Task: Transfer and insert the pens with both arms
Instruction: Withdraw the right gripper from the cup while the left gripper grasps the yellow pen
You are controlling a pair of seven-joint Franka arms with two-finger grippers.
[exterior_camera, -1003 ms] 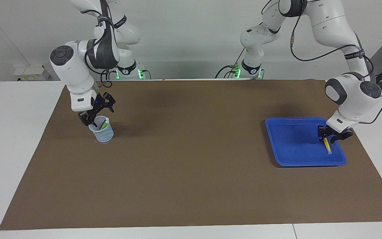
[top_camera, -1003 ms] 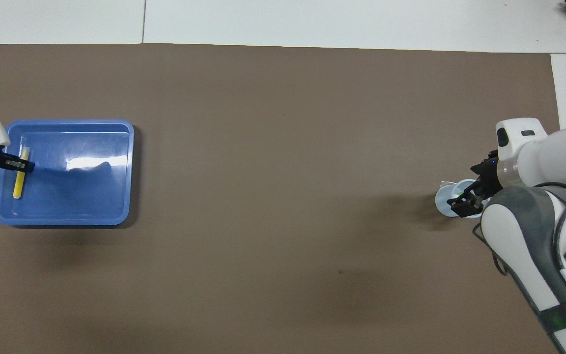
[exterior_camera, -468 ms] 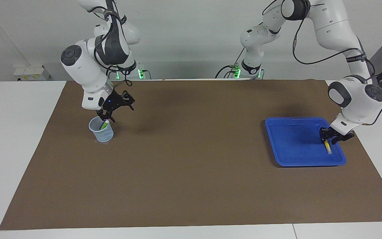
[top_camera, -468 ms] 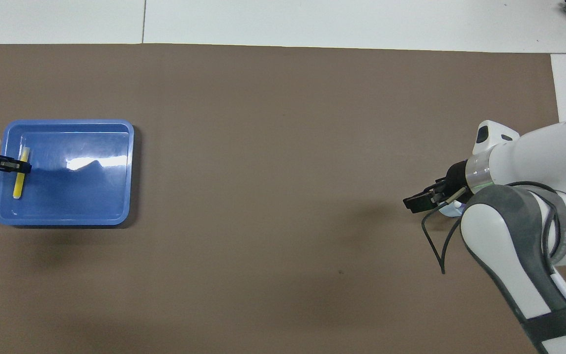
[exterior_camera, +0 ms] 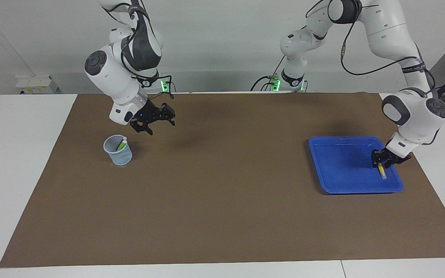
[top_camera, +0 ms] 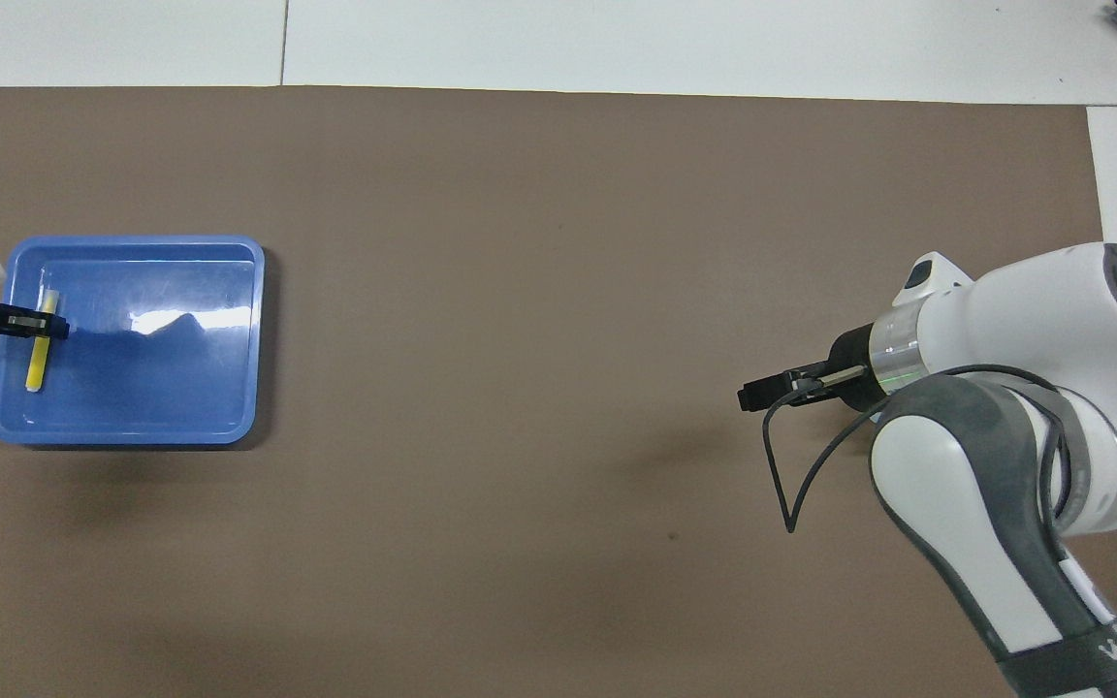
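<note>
My right arm (exterior_camera: 106,75): elbow bent high, forearm angled down, wrist tipped sideways toward table's middle. My right gripper (exterior_camera: 153,120) up in air, fingers spread wide, nothing between them. My left arm (exterior_camera: 396,46): reaches out from base, drops steeply at wrist (exterior_camera: 413,112). My left gripper (exterior_camera: 381,161) low, pointing down, fingers partly closed, open on either side of slim yellow pen (top_camera: 36,354).
</note>
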